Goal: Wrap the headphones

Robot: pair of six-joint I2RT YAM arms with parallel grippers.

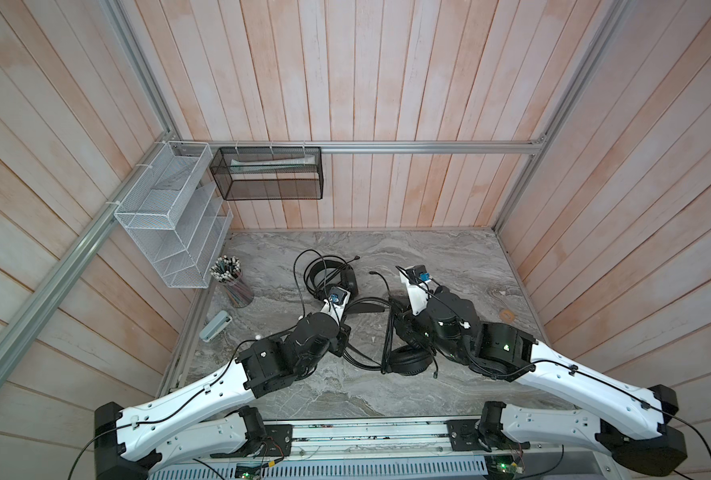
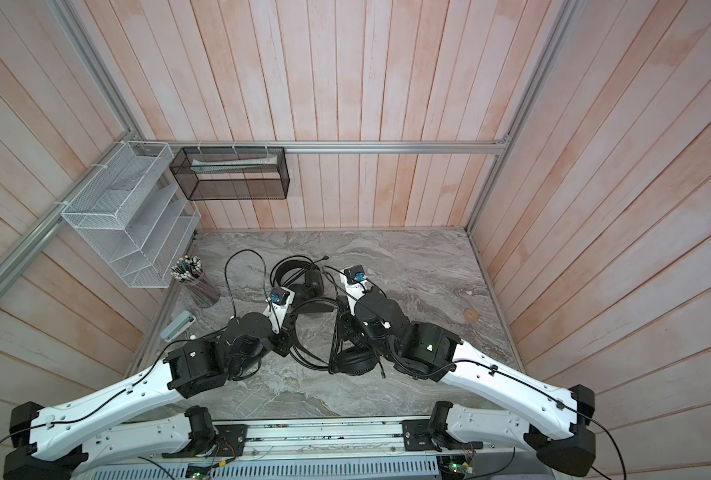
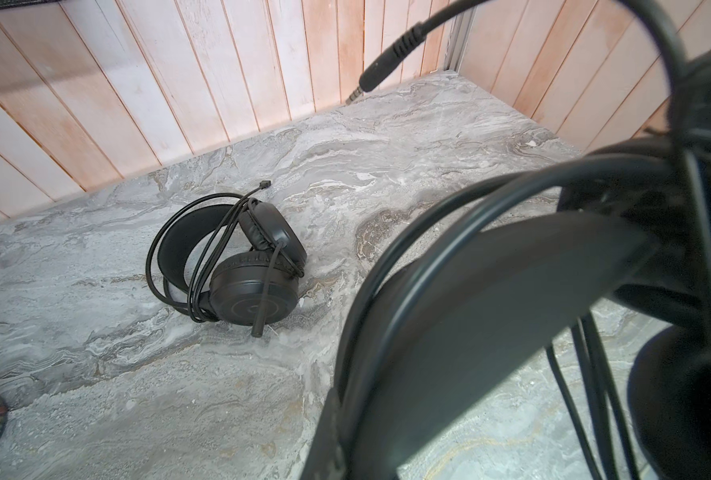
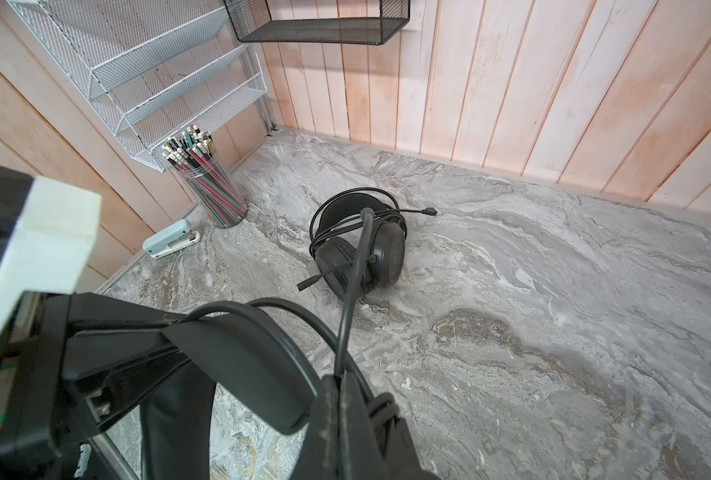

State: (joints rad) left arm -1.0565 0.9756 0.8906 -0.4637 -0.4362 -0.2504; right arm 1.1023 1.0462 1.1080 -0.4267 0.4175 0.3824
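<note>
Jaws clench — left steadying the black over-ear headset by its headband, right pinching its thin black cable near the plug, seemingly for winding — above the grey marble worktop.

Worktop: grey marble, pale wavy veining. Headphones: matte black, cables black. Walls: whitewashed pink planks. Rack, far-left corner: white mesh. Basket: black mesh. Pencils: multicoloured, white-tipped. Stapler, left edge: pale blue.

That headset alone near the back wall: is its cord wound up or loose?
Wound up: on the far headset, the cord loops round band and cups; only its plug end sticks out.
</note>
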